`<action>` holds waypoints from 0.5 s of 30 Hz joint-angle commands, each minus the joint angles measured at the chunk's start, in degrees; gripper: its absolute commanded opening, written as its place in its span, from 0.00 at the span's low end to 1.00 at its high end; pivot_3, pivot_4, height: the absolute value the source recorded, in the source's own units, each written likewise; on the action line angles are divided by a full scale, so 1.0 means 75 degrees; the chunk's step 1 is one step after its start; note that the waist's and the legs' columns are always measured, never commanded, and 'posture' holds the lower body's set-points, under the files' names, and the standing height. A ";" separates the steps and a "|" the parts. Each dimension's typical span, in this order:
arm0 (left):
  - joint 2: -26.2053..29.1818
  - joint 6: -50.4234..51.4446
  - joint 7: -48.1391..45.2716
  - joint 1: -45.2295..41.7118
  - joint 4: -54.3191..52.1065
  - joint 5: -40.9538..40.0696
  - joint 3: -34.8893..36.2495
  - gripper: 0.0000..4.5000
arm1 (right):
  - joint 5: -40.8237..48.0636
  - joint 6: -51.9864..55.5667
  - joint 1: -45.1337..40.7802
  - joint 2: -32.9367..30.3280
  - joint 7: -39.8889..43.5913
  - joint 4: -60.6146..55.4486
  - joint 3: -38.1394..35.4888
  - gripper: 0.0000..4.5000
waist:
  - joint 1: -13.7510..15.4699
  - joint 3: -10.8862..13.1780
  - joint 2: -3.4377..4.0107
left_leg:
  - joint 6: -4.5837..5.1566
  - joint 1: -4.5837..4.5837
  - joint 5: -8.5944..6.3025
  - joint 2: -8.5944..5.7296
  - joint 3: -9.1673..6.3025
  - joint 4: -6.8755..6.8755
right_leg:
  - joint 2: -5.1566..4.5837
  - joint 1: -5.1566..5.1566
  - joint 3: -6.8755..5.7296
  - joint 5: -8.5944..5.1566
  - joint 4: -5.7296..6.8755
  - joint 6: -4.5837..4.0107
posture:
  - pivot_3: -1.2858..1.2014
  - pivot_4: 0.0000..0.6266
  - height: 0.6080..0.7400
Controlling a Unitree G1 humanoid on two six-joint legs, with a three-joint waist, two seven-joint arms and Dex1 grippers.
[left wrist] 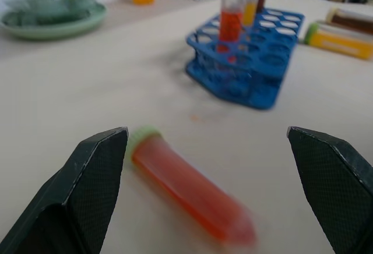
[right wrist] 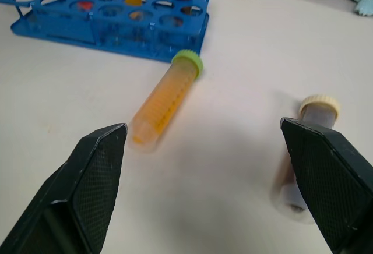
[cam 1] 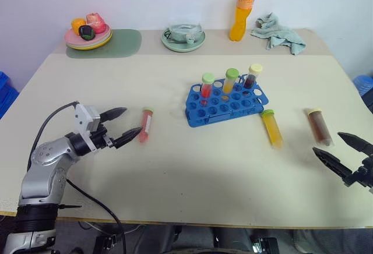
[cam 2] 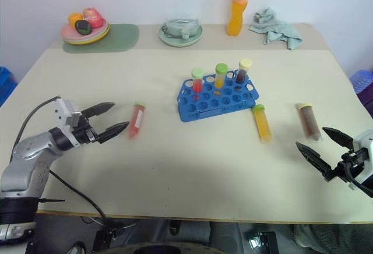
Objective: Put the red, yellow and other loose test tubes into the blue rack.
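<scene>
Left gripper [cam 1: 127, 124] hovers low over the table [cam 1: 175, 172], fingers spread wide, holding nothing; tips point at the red tube [cam 1: 145, 124], which lies flat just beside them, green cap toward the far edge. Blue rack [cam 1: 226, 101] stands mid-table, well apart from the red tube, with three tubes upright in its back row: a red one [cam 1: 206, 85], a yellow one [cam 1: 231, 81], a dark one [cam 1: 252, 76]. Just right of the rack's front corner lies the yellow tube [cam 1: 272, 128], green cap near the rack. Further right lies the brown tube [cam 1: 320, 126], pale cap toward the far edge. Right gripper [cam 1: 344, 152] sits near the table's right front, fingers wide apart, empty, the brown tube just ahead of it. Along the back edge: plate of fruit [cam 1: 88, 34] on a green mat [cam 1: 119, 44], green dish [cam 1: 183, 37], orange bottle [cam 1: 243, 10], crumpled cloth [cam 1: 278, 32].
</scene>
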 commanded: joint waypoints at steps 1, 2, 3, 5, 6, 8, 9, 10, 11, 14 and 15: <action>0.0121 0.0066 -0.0064 0.0108 -0.0372 -0.0079 0.0095 0.99 | 0.0120 -0.0065 0.0036 0.0070 -0.0025 -0.0376 -0.0262 0.96 | 0.0005 0.0000 0.0000 | 0.0000 -0.0001 0.0000 0.0000 0.0000 0.0000 | -0.0001 0.0001 0.0000 -0.0001 0.0000 -0.0002 | 0.52 0.24 0.99; 0.0102 0.0089 -0.0044 0.0116 -0.0391 -0.0073 0.0088 0.99 | 0.0123 -0.0054 0.0032 0.0081 -0.0046 -0.0395 -0.0257 0.96 | 0.0007 0.0000 0.0000 | 0.0000 -0.0001 0.0000 0.0000 0.0000 0.0000 | -0.0001 0.0000 0.0000 -0.0002 -0.0002 -0.0003 | 0.52 0.24 0.99; 0.0068 0.0133 -0.0004 0.0099 -0.0415 -0.0094 0.0089 0.99 | 0.0126 -0.0041 0.0032 0.0089 -0.0060 -0.0424 -0.0251 0.96 | 0.0010 0.0000 0.0000 | 0.0000 -0.0002 0.0000 0.0000 0.0000 0.0000 | -0.0001 0.0000 0.0001 -0.0003 -0.0004 -0.0003 | 0.52 0.24 0.99; 0.0038 0.0280 0.0090 0.0043 -0.0433 -0.0135 0.0100 0.99 | 0.0128 -0.0006 0.0022 0.0093 -0.0088 -0.0471 -0.0236 0.96 | 0.0016 0.0000 0.0000 | 0.0000 -0.0002 0.0000 0.0000 0.0000 0.0001 | -0.0002 0.0000 0.0001 -0.0004 -0.0007 -0.0002 | 0.52 0.24 0.99; 0.0051 0.0342 0.0024 -0.0001 -0.0458 -0.0209 0.0100 0.99 | 0.0126 0.0009 0.0005 0.0095 -0.0113 -0.0488 -0.0227 0.96 | 0.0016 0.0000 0.0000 | 0.0000 -0.0002 0.0000 0.0000 0.0000 0.0001 | -0.0002 -0.0001 0.0000 -0.0004 -0.0010 -0.0002 | 0.52 0.24 0.99; 0.0057 0.0354 -0.0020 -0.0070 -0.0490 -0.0221 0.0100 0.99 | 0.0145 0.0036 -0.0011 0.0098 -0.0126 -0.0518 -0.0203 0.96 | 0.0014 0.0000 0.0000 | 0.0001 -0.0002 -0.0001 0.0000 0.0000 0.0000 | -0.0002 -0.0001 0.0000 -0.0004 -0.0012 -0.0001 | 0.52 0.24 0.99; 0.0054 0.0432 -0.0082 -0.0107 -0.0568 -0.0315 0.0077 0.99 | 0.0166 0.0061 -0.0029 0.0106 -0.0153 -0.0537 -0.0189 0.96 | 0.0012 0.0000 0.0000 | 0.0001 -0.0002 -0.0001 0.0000 0.0000 -0.0001 | -0.0002 -0.0002 0.0000 -0.0004 -0.0014 -0.0001 | 0.52 0.24 0.99; 0.0037 0.0515 -0.0101 -0.0133 -0.0656 -0.0405 0.0063 0.99 | 0.0174 0.0075 -0.0043 0.0109 -0.0173 -0.0550 -0.0172 0.96 | 0.0013 0.0000 0.0000 | 0.0001 -0.0002 -0.0001 0.0000 0.0000 -0.0001 | -0.0002 -0.0002 0.0000 -0.0004 -0.0014 -0.0001 | 0.52 0.24 0.99; 0.0017 0.0594 -0.0098 -0.0162 -0.0736 -0.0474 0.0049 0.99 | 0.0173 0.0086 -0.0062 0.0109 -0.0192 -0.0562 -0.0150 0.96 | 0.0013 0.0000 0.0000 | 0.0001 -0.0002 -0.0001 0.0000 0.0000 -0.0001 | -0.0002 -0.0003 -0.0001 -0.0004 -0.0014 -0.0001 | 0.52 0.24 0.99; 0.0002 0.0587 -0.0237 -0.0221 -0.0928 -0.0496 -0.0069 0.99 | 0.0167 0.0133 -0.0193 0.0089 -0.0251 -0.0618 -0.0056 0.96 | 0.0013 0.0000 0.0000 | 0.0001 -0.0002 -0.0001 0.0000 0.0000 -0.0001 | -0.0002 -0.0002 0.0000 -0.0003 -0.0016 -0.0001 | 0.52 0.24 0.99; -0.0010 0.0568 -0.0247 -0.0264 -0.0949 -0.0479 -0.0090 0.99 | 0.0151 0.0139 -0.0284 0.0078 -0.0303 -0.0625 -0.0022 0.96 | 0.0013 0.0000 0.0000 | 0.0001 -0.0002 -0.0001 0.0000 0.0000 -0.0001 | -0.0001 -0.0001 -0.0001 -0.0003 -0.0017 -0.0001 | 0.52 0.24 0.99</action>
